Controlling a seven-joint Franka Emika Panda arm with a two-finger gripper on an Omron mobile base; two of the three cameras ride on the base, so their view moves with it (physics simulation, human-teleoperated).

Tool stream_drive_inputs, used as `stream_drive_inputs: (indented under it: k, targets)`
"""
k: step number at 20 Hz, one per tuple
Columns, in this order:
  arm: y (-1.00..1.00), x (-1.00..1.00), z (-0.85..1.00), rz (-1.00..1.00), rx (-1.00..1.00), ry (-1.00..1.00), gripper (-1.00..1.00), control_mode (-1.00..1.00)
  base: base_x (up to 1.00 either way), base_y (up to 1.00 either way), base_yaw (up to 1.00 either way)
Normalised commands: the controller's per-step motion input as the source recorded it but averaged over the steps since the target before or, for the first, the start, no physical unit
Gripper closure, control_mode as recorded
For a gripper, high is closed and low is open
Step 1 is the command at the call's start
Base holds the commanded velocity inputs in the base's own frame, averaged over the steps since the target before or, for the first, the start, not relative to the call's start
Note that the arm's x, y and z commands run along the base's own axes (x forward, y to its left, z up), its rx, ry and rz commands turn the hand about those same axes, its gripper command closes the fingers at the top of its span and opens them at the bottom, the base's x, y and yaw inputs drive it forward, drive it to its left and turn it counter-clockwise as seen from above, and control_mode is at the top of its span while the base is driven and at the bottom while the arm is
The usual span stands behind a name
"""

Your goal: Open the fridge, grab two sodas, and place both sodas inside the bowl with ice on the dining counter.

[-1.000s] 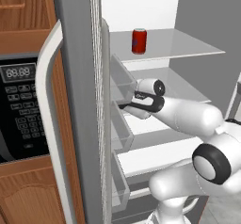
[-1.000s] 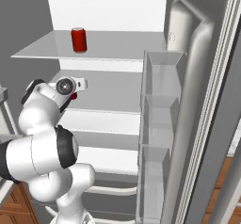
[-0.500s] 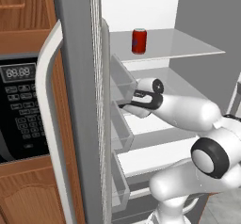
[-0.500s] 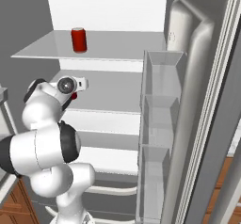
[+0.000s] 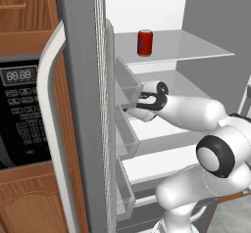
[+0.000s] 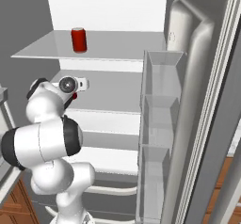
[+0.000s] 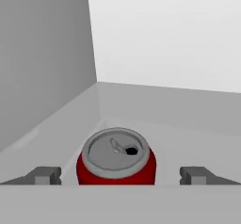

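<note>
The fridge (image 5: 81, 129) stands with both doors swung wide, its white shelves showing. One red soda (image 5: 144, 42) (image 6: 79, 39) stands upright on the glass upper shelf (image 6: 122, 46). My hand (image 5: 149, 99) (image 6: 70, 84) reaches in one shelf lower, close to the left door's bins. In the hand view another red soda (image 7: 116, 158) with a silver top stands on a white shelf. My gripper (image 7: 120, 175) is open, with one fingertip on each side of that can and a clear gap to it. The bowl, ice and dining counter are out of view.
The left door's clear bins (image 5: 126, 87) sit right beside my hand. The right door (image 6: 202, 86) carries stacked clear bins (image 6: 157, 124). A black microwave (image 5: 19, 109) sits in wooden cabinetry to the left. Fridge drawers (image 6: 110, 190) lie below my arm.
The elbow has risen a little and shifted slightly left. The hand has hardly moved and the jaws are as wide as before. The can on the upper shelf has not moved.
</note>
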Motion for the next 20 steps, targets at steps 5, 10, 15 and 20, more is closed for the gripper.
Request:
stream_drive_inputs:
  k: [5, 10, 15, 20]
  targets:
    - [0.10, 0.15, -0.14, 0.00, 0.00, 0.00, -1.00, -1.00, 0.00, 0.00, 0.00]
    - [0.14, 0.15, -0.18, 0.01, 0.00, 0.00, 1.00, -1.00, 0.00, 0.00, 0.00]
    - [0.01, 0.16, -0.09, 0.00, 0.00, 0.01, 1.00, -1.00, 0.00, 0.00, 0.00]
    - [0.00, 0.03, -0.02, 0.00, 0.00, 0.01, 1.00, -1.00, 0.00, 0.00, 0.00]
